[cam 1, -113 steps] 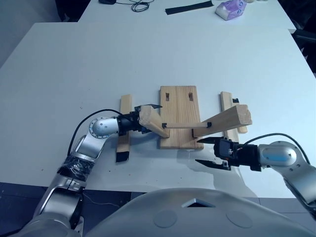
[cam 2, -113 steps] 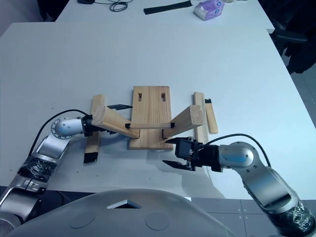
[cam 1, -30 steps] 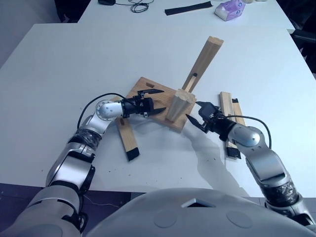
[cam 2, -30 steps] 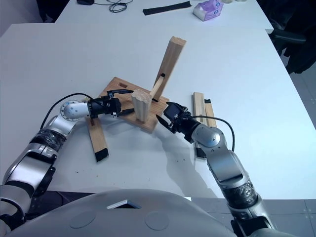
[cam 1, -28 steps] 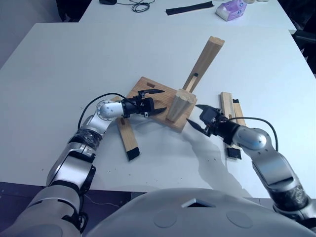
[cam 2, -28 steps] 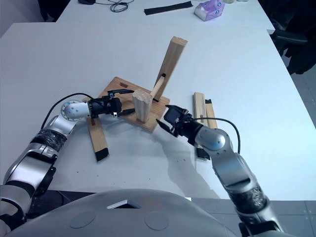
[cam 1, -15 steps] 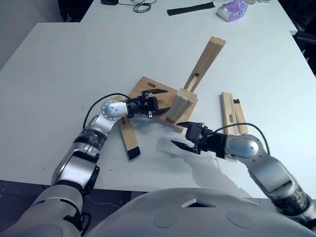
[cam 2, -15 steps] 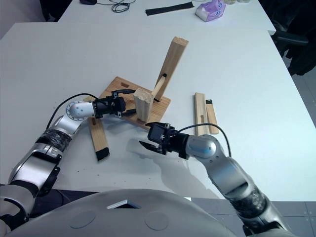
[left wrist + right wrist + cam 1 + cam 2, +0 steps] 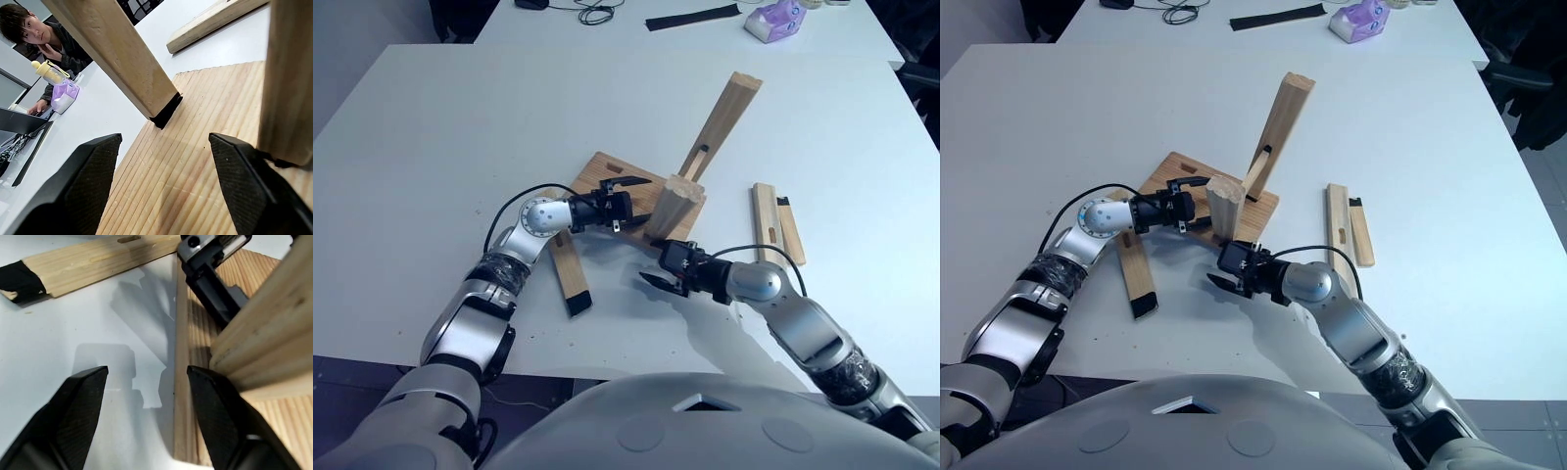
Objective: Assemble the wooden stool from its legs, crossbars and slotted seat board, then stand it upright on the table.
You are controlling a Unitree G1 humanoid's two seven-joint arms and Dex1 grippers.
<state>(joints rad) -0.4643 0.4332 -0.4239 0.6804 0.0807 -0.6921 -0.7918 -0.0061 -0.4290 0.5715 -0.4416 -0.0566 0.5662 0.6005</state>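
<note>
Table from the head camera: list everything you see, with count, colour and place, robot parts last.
table: 1, white, under everything.
seat board: 1, pale wood, flat at mid-table.
far leg: 1, pale wood, standing on the board, leaning away.
near leg: 1, pale wood, upright at the board's near edge.
crossbar: 1, pale wood, between those legs.
loose leg: 1, pale wood, black end, left of the board.
wide slat: 1, pale wood, right of the board.
thin slat: 1, pale wood, beside it.
black strip: 1, rear table.
purple pack: 1, rear table.
left gripper: open, over the board.
right gripper: open, by the board's near edge.
</note>
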